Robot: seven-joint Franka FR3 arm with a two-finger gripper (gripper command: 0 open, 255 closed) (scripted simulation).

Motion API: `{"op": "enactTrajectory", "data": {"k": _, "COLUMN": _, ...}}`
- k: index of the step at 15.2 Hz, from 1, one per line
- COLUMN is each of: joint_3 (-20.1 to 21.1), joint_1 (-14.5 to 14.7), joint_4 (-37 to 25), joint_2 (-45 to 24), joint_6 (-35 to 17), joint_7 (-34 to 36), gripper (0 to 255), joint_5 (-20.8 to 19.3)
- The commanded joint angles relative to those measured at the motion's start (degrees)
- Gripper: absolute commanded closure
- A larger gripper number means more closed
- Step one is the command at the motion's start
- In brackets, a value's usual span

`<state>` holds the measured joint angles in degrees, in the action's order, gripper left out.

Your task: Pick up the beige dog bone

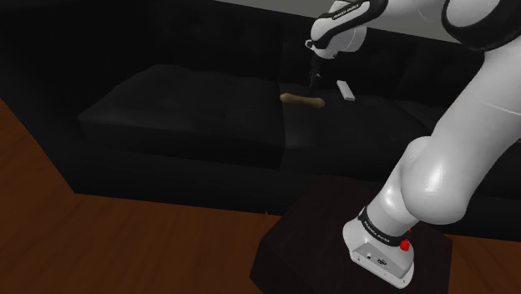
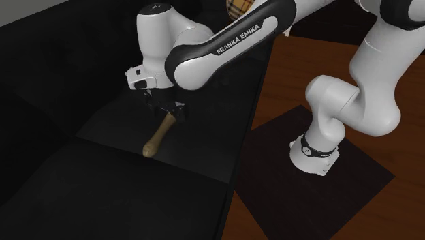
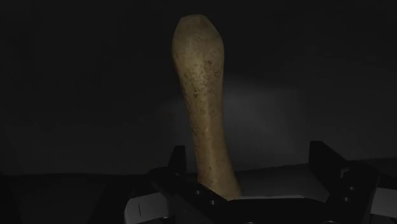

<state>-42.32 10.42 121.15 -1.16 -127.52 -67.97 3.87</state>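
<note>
Black sofa [image 1: 192, 108] cushions take up most of the scene, with a reddish-brown wooden floor [image 1: 33, 167] in front and the robot's dark stand [image 1: 309, 234] set on it close to the sofa's front edge. The beige dog bone [image 1: 302, 100] lies flat on a seat cushion, near the seam between two cushions. A small white flat object [image 1: 345, 89] rests on the sofa just beside the bone's end, on the shoulder view's right.

The white arm [image 2: 225, 41] reaches over the sofa, and the gripper [image 2: 165, 112] is down at one end of the bone [image 2: 156, 136], pointing at the cushion. In the wrist view the gripper [image 3: 251, 156] has its black fingers [image 3: 324, 159] spread wide, and the bone [image 3: 203, 102] runs away from the gripper between them. It sits close against one finger, and whether they touch cannot be told; the other finger is well apart from it. Nothing is clasped, and the bone's far end rests on the cushion.
</note>
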Motion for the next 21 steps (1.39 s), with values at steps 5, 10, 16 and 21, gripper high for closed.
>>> {"op": "enactTrajectory", "data": {"k": 5, "joint_3": 0.88, "joint_1": -2.88, "joint_4": -5.27, "joint_2": -10.70, "joint_6": -1.69, "joint_7": -11.76, "gripper": 0, "joint_5": 10.10}}
{"op": "enactTrajectory", "data": {"k": 10, "joint_3": 1.91, "joint_1": -3.77, "joint_4": -3.69, "joint_2": -13.38, "joint_6": -5.15, "joint_7": -13.80, "gripper": 0, "joint_5": 12.94}}
{"op": "enactTrajectory", "data": {"k": 16, "joint_3": 1.90, "joint_1": -3.84, "joint_4": -3.71, "joint_2": -13.39, "joint_6": -5.13, "joint_7": -13.86, "gripper": 255, "joint_5": 12.94}}
{"op": "enactTrajectory", "data": {"k": 21, "joint_3": 1.90, "joint_1": -3.84, "joint_4": -3.71, "joint_2": -13.38, "joint_6": -5.13, "joint_7": -13.86, "gripper": 255, "joint_5": 12.94}}
